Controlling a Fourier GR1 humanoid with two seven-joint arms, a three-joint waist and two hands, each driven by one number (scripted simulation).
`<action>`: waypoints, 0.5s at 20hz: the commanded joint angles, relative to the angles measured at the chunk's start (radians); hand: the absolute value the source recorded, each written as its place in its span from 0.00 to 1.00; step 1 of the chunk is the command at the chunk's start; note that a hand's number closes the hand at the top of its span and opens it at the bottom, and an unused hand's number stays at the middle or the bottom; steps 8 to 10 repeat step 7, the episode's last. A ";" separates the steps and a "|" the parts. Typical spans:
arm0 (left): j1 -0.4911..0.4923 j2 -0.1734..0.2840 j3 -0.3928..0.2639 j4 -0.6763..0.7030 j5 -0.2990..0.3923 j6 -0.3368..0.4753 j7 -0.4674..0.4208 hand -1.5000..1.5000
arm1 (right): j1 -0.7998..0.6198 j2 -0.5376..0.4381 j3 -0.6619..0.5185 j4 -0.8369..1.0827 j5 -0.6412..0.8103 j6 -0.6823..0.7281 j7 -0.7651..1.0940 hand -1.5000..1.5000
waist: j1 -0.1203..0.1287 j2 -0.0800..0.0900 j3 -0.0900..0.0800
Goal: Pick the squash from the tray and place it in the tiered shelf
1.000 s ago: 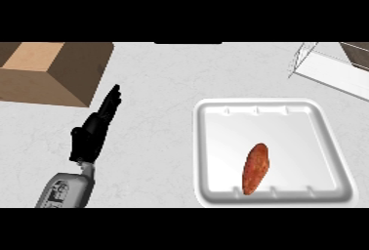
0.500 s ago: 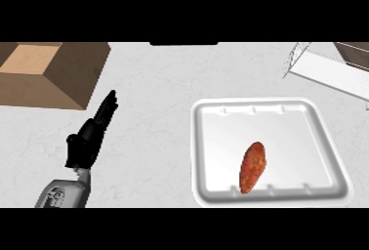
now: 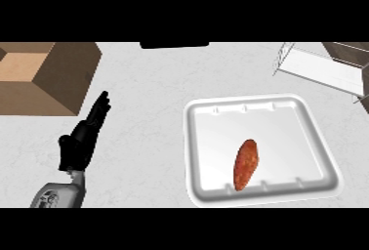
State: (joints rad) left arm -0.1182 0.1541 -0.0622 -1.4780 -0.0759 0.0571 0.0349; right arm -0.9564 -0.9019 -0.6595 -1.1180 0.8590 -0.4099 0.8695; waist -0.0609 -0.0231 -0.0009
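Since a moment ago the left hand (image 3: pixel 83 139) has slid lower and leftward; the squash (image 3: pixel 246 164) has not stirred.

From where I stand, the white counter (image 3: pixel 144 97) carries a brown box (image 3: pixel 39 78) at the far left and a white tray (image 3: pixel 310 119) at centre right. The tiered shelf (image 3: pixel 320 68) peeks in at the far right corner, well apart from the tray. The squash lies lengthwise inside the tray, toward its near edge, nothing blocking it. The left hand, fingers straight and together, holds nothing and looks merely parked. No right hand shows, though that side sits nearest both tray and shelf.
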 commanded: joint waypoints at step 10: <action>0.054 -0.020 0.001 -0.013 -0.005 0.023 0.000 0.50 | 0.369 -0.030 -0.260 -0.466 -0.245 0.415 0.099 0.00 | -0.047 -0.006 0.002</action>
